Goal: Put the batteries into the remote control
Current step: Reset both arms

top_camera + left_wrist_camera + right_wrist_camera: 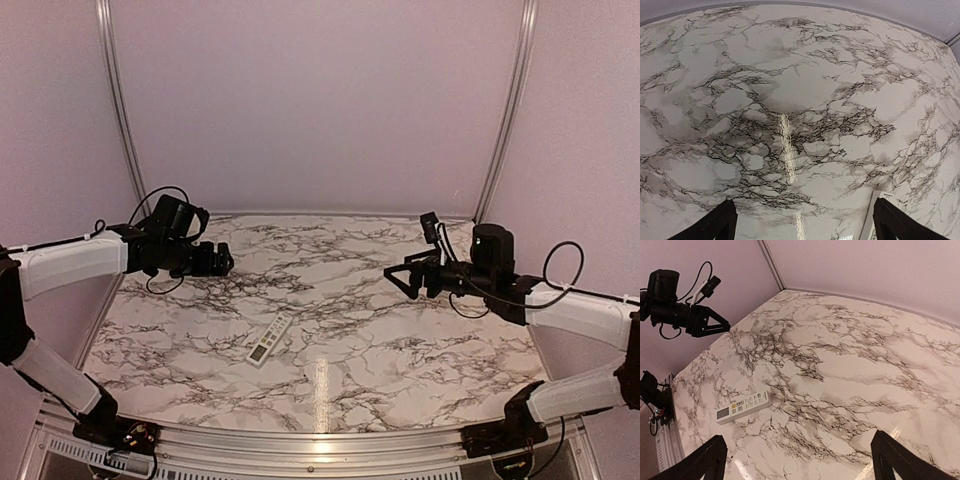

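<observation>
The remote control is a slim white bar lying buttons up on the marble table, left of centre. The right wrist view shows the remote control with its dark grey display at the near-left end. One corner of the remote control peeks out beside the right finger in the left wrist view. My left gripper hovers open above the table's far left, behind the remote. My right gripper hovers open at the right, well apart from it. Both grippers are empty. The batteries are out of view.
Pale walls with slanted aluminium posts close in the back and sides. A metal rail runs along the near edge between the arm bases. The left arm hangs over the far-left side in the right wrist view.
</observation>
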You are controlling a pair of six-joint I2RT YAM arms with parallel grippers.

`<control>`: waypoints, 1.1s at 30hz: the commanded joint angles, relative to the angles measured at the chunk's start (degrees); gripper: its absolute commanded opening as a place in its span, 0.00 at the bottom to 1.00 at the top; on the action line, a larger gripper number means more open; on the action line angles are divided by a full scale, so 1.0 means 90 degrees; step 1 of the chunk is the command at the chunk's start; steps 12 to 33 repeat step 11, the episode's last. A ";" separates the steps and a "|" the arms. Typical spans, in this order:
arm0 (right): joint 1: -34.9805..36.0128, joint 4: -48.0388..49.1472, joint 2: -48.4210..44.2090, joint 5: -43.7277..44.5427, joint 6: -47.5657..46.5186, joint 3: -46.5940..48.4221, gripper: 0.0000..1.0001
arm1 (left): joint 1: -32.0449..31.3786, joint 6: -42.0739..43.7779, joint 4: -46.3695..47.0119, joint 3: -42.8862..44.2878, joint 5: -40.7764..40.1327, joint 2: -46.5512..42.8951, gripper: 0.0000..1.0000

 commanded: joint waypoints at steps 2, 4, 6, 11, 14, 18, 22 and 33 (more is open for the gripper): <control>-0.0377 0.0223 0.0093 0.0476 0.0383 -0.0744 0.99 | 0.0090 -0.0466 0.1353 -0.0930 -0.0218 -0.0453 0.99; -0.0405 0.0363 0.0175 0.0495 0.0442 -0.0910 0.99 | 0.0113 -0.0533 0.1546 -0.1139 -0.0183 -0.0484 0.99; -0.0405 0.0492 0.0245 0.0478 0.0499 -0.1030 0.99 | 0.0124 -0.0553 0.1678 -0.1255 -0.0150 -0.0502 0.99; -0.0401 0.0672 0.0393 0.0406 0.0554 -0.1087 0.99 | 0.0127 -0.0521 0.1814 -0.1296 -0.0052 -0.0476 0.99; -0.0401 0.0672 0.0393 0.0406 0.0554 -0.1087 0.99 | 0.0127 -0.0521 0.1814 -0.1296 -0.0052 -0.0476 0.99; -0.0401 0.0672 0.0393 0.0406 0.0554 -0.1087 0.99 | 0.0127 -0.0521 0.1814 -0.1296 -0.0052 -0.0476 0.99; -0.0401 0.0672 0.0393 0.0406 0.0554 -0.1087 0.99 | 0.0127 -0.0521 0.1814 -0.1296 -0.0052 -0.0476 0.99; -0.0401 0.0672 0.0393 0.0406 0.0554 -0.1087 0.99 | 0.0127 -0.0521 0.1814 -0.1296 -0.0052 -0.0476 0.99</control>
